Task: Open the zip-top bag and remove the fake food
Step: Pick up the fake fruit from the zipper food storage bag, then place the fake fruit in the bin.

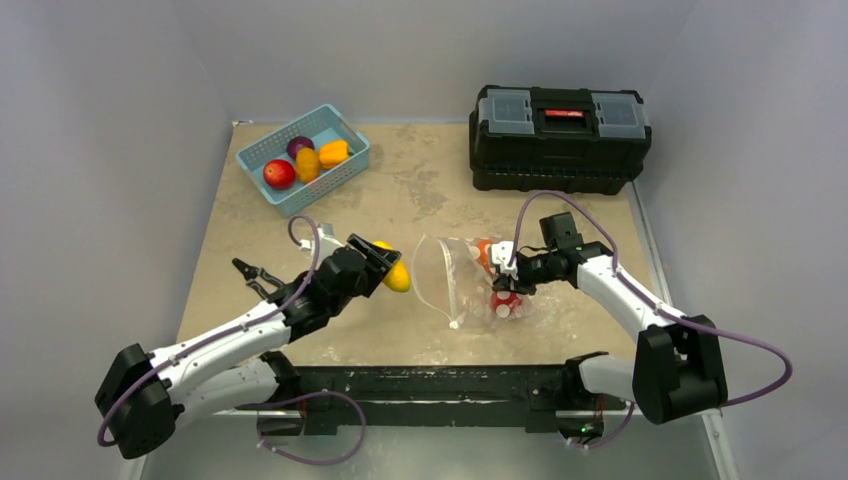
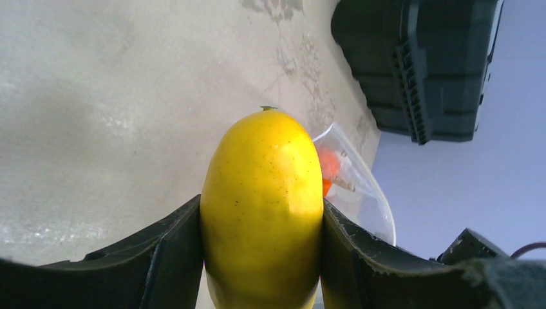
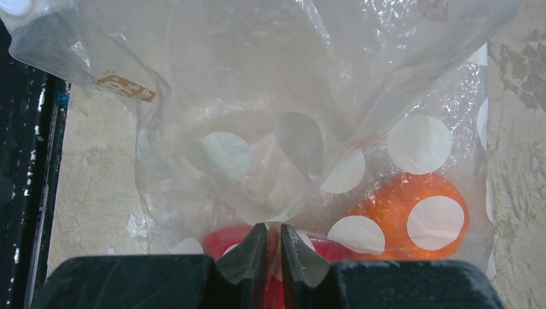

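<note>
Yellow fruit [image 2: 263,161], glossy plastic: clamped between the fingers of the left hand [image 2: 261,212], just left of the bag's mouth.

Zip-top bag [image 1: 462,285], clear with white dots: lying mid-desk, mouth gaping toward the left arm. Inside are an orange piece [image 3: 393,206] and a red piece [image 3: 222,243].

Right hand [image 3: 269,233]: fingers nearly together, pinching the bag's plastic near its middle.

Light-blue basket [image 1: 338,183]: far-left corner of the desk [image 1: 430,180], holding red, purple and orange pieces.

Black toolbox [image 1: 558,135]: far right, lid closed.
</note>
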`<state>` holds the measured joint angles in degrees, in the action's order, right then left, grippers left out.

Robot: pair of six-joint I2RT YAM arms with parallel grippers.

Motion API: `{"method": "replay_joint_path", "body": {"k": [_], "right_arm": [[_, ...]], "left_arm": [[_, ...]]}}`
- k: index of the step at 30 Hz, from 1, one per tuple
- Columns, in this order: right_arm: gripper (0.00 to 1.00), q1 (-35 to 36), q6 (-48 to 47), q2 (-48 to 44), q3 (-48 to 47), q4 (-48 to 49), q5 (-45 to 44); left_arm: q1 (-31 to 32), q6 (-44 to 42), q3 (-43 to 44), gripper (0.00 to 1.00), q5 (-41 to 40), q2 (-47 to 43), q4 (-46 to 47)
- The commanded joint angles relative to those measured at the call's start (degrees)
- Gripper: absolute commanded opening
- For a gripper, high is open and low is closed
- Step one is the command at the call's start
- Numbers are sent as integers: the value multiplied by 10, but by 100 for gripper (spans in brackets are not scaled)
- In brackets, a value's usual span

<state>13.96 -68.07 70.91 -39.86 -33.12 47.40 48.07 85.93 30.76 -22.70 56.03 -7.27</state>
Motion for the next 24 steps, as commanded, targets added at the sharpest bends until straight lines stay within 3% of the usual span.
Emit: {"method": "replay_joint_path", "body": {"k": [1, 13, 24], "right_arm": [[12, 2, 2, 5, -9, 4, -7], [12, 3, 2, 5, -9, 5, -8], [12, 3, 1, 3, -9, 4, -12]], "left_arm": [[-42, -29, 44, 0, -35, -27, -69], [-198, -119, 147, 0, 12, -8, -132], [-341, -170, 254, 0, 105, 93, -143]]}}
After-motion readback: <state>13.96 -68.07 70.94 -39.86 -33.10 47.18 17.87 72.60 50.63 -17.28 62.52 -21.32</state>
